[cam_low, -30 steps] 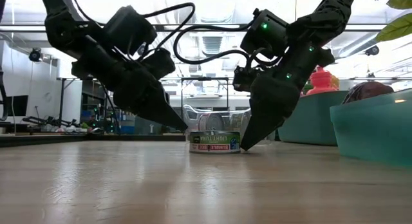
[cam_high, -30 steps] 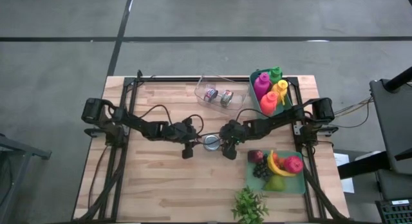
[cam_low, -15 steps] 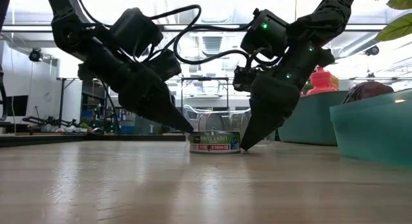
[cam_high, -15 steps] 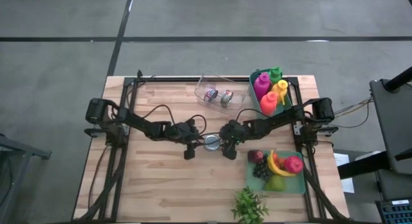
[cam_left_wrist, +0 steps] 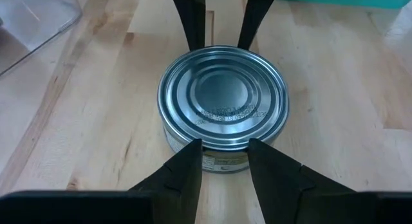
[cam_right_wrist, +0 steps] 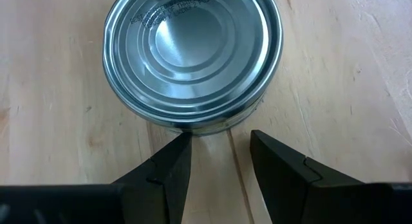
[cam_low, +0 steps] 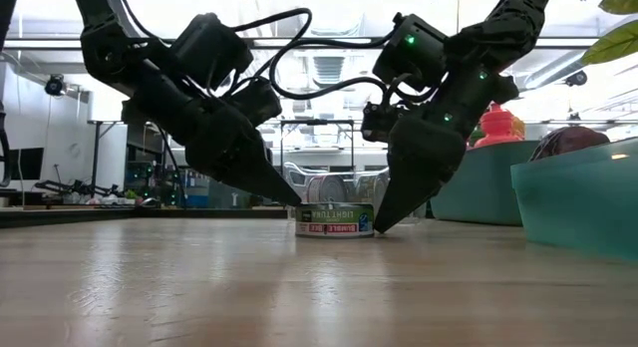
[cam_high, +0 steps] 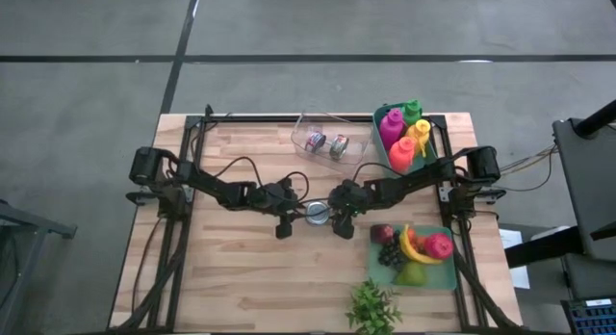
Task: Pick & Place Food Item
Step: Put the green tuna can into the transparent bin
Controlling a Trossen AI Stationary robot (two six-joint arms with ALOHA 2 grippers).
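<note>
Your left pincer and right pincer flank the tuna can from opposite sides, the left's tips up at its top rim, the right's down at the wooden counter. The can sits flat mid-counter, directly between them. In the low view each arm slopes down steeply toward the can, the left pincer meeting its top rim and the right pincer its base. In the left wrist view both fingers press against the can's near wall, slightly parted, not around it. In the right wrist view the fingers are likewise narrowly parted, tips just at the can's rim. Neither pincer holds anything.
</note>
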